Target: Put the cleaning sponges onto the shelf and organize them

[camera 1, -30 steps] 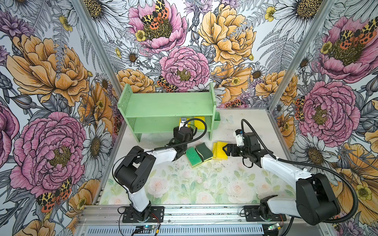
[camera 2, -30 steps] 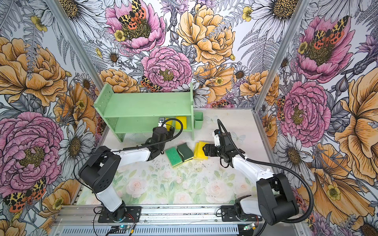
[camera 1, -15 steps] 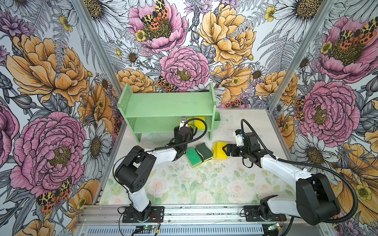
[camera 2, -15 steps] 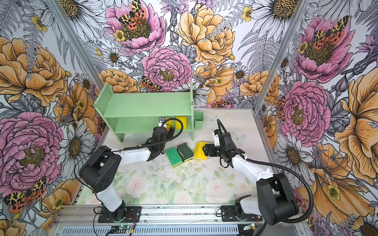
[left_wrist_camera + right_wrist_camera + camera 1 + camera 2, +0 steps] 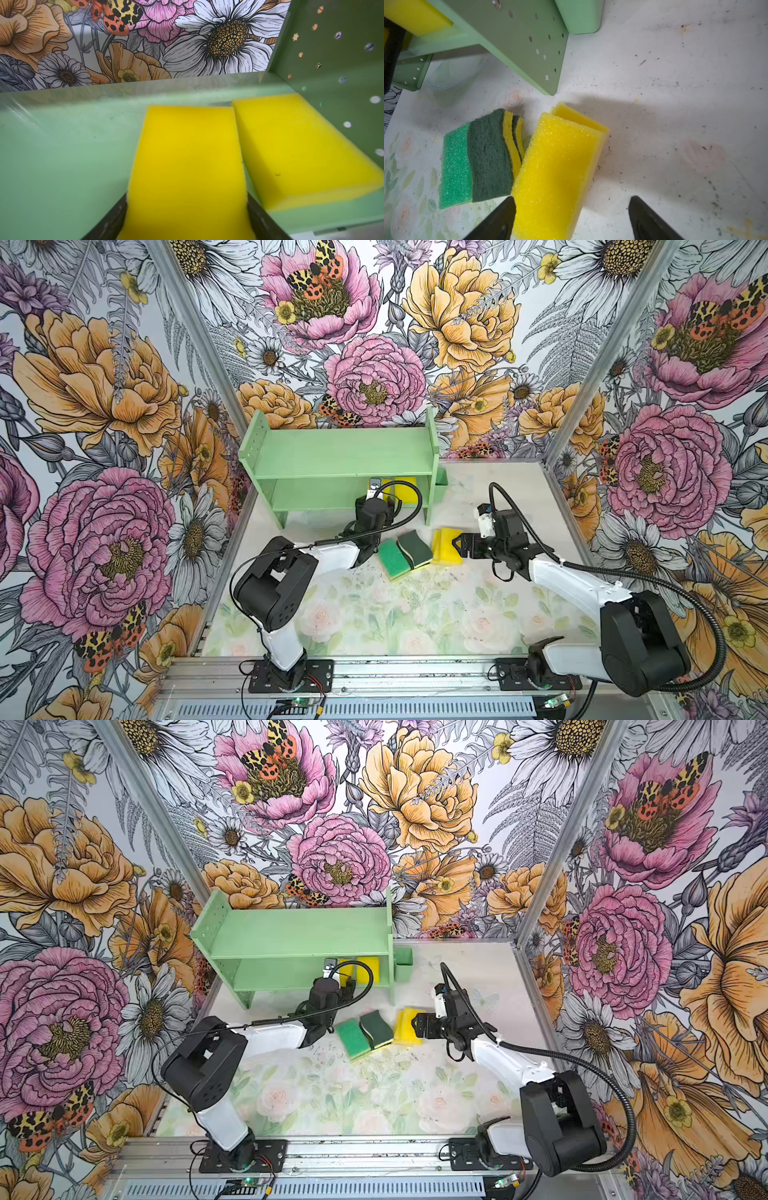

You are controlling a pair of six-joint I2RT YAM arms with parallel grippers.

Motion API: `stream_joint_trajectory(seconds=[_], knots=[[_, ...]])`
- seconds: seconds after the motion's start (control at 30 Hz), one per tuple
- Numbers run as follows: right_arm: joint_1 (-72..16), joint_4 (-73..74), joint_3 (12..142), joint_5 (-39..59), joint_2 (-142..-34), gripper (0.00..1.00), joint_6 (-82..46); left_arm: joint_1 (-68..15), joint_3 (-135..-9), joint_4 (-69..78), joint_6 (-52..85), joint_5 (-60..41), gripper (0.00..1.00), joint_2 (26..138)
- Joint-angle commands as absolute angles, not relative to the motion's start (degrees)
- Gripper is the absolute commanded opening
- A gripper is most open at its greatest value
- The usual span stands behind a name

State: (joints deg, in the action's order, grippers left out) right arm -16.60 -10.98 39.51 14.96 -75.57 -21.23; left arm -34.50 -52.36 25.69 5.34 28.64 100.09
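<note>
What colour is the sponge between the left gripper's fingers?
Plain yellow foam sponge, clearest in the left wrist view.

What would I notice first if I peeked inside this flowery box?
You'd see the giant painted flowers on the walls all around, then the mint-green shelf at the back. The left gripper pinches a yellow sponge on the shelf's lower tier, beside a second yellow sponge. Green and yellow sponges lie heaped on the table in front.

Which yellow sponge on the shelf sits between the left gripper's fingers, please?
The sponge farther from the side panel; the other sponge lies free beside that panel.
</note>
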Motion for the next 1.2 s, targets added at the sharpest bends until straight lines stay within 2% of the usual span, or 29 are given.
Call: stream_joint_trajectory(seconds=[0.0,1.17], knots=[[-17.05,-10.68,40.96,14.06,-76.15,0.87,-21.36,-34.84,-51.49,27.60,4.17,26.99,0.71,101.07],[-17.05,-10.65,41.62,14.33,-76.73,0.87,-20.83,-35.51,-52.03,29.24,4.30,25.92,0.73,101.07]])
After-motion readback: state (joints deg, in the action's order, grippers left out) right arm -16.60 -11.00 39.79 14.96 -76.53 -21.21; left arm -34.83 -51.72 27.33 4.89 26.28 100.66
